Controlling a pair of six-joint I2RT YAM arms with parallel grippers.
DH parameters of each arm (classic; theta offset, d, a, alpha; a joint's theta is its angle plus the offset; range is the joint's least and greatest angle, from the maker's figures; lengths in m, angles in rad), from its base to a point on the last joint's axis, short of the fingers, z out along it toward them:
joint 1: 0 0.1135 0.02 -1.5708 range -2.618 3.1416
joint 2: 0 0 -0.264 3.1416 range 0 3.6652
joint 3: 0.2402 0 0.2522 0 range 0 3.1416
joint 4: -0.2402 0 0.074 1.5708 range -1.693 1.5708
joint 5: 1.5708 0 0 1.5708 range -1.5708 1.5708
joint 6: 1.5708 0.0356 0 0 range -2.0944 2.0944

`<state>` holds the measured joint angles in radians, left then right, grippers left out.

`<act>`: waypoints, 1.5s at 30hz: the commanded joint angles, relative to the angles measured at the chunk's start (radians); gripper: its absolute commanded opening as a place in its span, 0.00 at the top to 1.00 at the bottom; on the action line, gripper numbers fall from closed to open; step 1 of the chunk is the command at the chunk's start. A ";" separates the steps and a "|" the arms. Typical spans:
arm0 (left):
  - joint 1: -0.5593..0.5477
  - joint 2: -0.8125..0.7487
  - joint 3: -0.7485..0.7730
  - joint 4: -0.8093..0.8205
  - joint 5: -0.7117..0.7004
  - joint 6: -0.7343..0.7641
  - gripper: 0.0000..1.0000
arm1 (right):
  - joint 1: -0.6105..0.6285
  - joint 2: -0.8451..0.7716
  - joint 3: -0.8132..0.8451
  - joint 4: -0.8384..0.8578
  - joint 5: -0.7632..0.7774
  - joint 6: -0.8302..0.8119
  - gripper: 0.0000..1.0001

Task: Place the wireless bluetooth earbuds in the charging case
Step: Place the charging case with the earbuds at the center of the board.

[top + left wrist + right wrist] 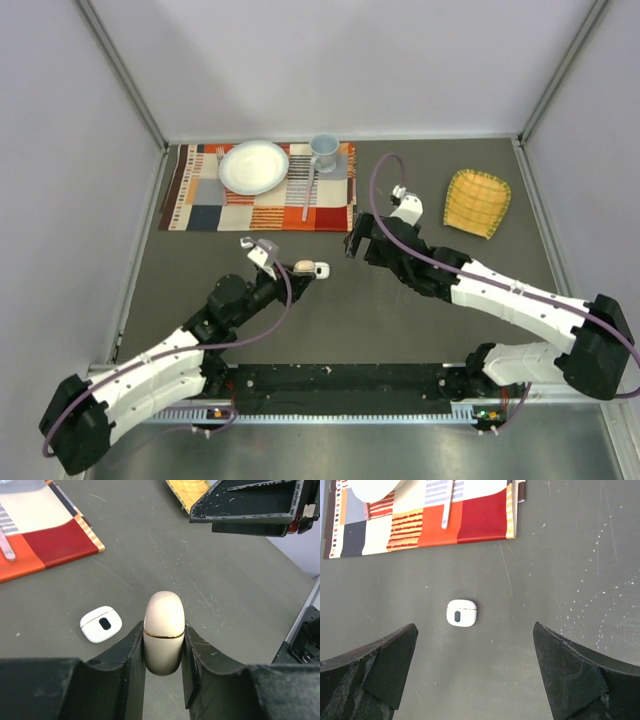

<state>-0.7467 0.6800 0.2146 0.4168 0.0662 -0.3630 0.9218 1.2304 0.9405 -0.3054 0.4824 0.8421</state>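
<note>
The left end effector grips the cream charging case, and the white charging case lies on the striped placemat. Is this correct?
Not quite. The white charging case lies on the bare grey table, off the placemat, as the right wrist view shows. The left end effector does grip the cream charging case.

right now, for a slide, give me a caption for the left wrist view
Left gripper shut on a closed cream charging case, a small white case lying on the dark table beside it.
</note>
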 commanded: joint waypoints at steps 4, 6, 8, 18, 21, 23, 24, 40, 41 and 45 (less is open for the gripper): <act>0.003 0.154 0.089 0.077 0.090 -0.114 1.00 | 0.003 -0.055 -0.022 0.015 0.059 0.011 0.01; 0.006 0.205 0.092 0.099 0.095 -0.158 1.00 | 0.002 -0.055 -0.025 0.014 0.055 0.009 0.01; 0.013 0.249 0.120 0.080 0.098 -0.197 1.00 | 0.000 -0.057 -0.026 0.014 0.055 0.009 0.01; 0.043 0.574 0.177 0.194 0.225 -0.343 1.00 | -0.008 -0.062 -0.032 0.011 0.047 0.012 0.01; 0.049 0.639 0.181 0.211 0.260 -0.381 1.00 | -0.008 -0.063 -0.035 0.009 0.045 0.017 0.01; 0.049 0.664 0.181 0.223 0.279 -0.392 1.00 | -0.008 -0.062 -0.035 0.011 0.044 0.022 0.01; 0.049 0.673 0.171 0.227 0.287 -0.399 1.00 | -0.006 -0.060 -0.035 0.011 0.042 0.022 0.01; 0.070 0.708 0.100 0.310 0.296 -0.482 1.00 | -0.008 -0.066 -0.026 0.005 0.045 -0.003 0.01; 0.072 0.702 0.083 0.326 0.294 -0.490 1.00 | -0.009 -0.066 -0.028 0.003 0.045 -0.003 0.01; 0.070 0.684 0.065 0.285 0.262 -0.478 1.00 | -0.011 -0.072 -0.037 -0.001 0.045 0.020 0.01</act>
<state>-0.6796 1.3907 0.3027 0.6689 0.3355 -0.8356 0.9176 1.1973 0.9031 -0.3077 0.5140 0.8501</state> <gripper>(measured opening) 0.340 0.987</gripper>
